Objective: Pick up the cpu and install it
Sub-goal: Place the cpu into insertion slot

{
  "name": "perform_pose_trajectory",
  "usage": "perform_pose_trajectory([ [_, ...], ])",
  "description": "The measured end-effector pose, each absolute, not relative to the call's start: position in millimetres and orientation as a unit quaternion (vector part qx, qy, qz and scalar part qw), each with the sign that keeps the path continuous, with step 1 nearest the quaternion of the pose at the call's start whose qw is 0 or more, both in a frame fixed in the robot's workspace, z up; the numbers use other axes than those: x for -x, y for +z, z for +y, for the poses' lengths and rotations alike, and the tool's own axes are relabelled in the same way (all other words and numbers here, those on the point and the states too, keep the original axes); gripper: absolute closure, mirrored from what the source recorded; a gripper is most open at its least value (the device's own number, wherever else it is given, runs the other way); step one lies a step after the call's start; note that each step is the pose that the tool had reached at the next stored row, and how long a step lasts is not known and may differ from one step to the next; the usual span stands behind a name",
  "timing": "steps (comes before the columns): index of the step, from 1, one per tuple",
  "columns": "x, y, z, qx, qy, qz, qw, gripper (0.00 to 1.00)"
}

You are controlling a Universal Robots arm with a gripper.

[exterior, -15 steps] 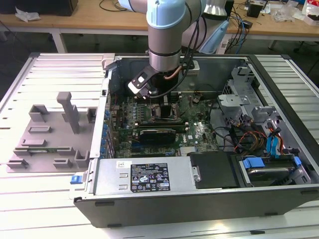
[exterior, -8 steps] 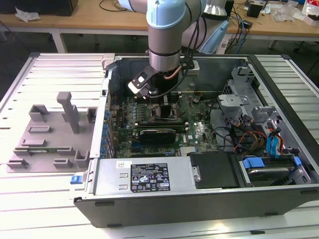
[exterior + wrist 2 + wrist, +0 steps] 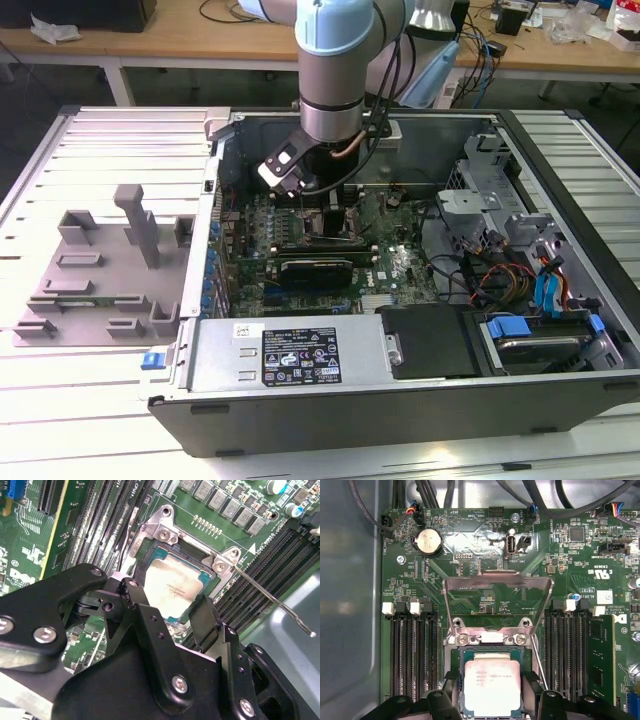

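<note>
The cpu (image 3: 492, 686), a flat square chip with a silver top and a thin green rim, lies level in the open motherboard socket (image 3: 454, 652); in the second wrist view the cpu (image 3: 172, 587) shows between the black fingers. My gripper (image 3: 492, 692) (image 3: 170, 602) straddles it, one finger (image 3: 449, 687) beside each of two opposite edges, not yet shut on the chip. The socket's metal load plate (image 3: 497, 582) stands raised. In the exterior view the gripper (image 3: 325, 215) reaches down into the open computer case (image 3: 560, 130) over the board.
The thin socket lever (image 3: 272, 602) sticks out sideways. Black memory slots (image 3: 412, 655) flank the socket, with a green memory stick (image 3: 601, 655) in one. A coin battery (image 3: 428, 541) and cables sit beyond. A grey fixture (image 3: 100, 270) lies at the exterior view's left; drive bays (image 3: 540, 330) at its right.
</note>
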State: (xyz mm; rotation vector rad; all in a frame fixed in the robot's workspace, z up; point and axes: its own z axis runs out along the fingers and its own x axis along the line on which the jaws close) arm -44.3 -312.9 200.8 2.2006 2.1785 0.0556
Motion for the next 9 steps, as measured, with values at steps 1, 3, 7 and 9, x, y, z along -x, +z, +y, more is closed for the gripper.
perform_pose_trajectory([
  [1,44.3,202.5,-312.9,-0.710,0.018,0.703,0.022,0.38],
  [3,44.3,209.5,-312.9,-0.710,0.018,0.703,0.022,0.38],
  [7,44.2,212.2,-312.9,-0.710,0.018,0.703,0.022,0.38],
  [9,44.2,212.2,-312.9,-0.710,0.018,0.703,0.022,0.47],
])
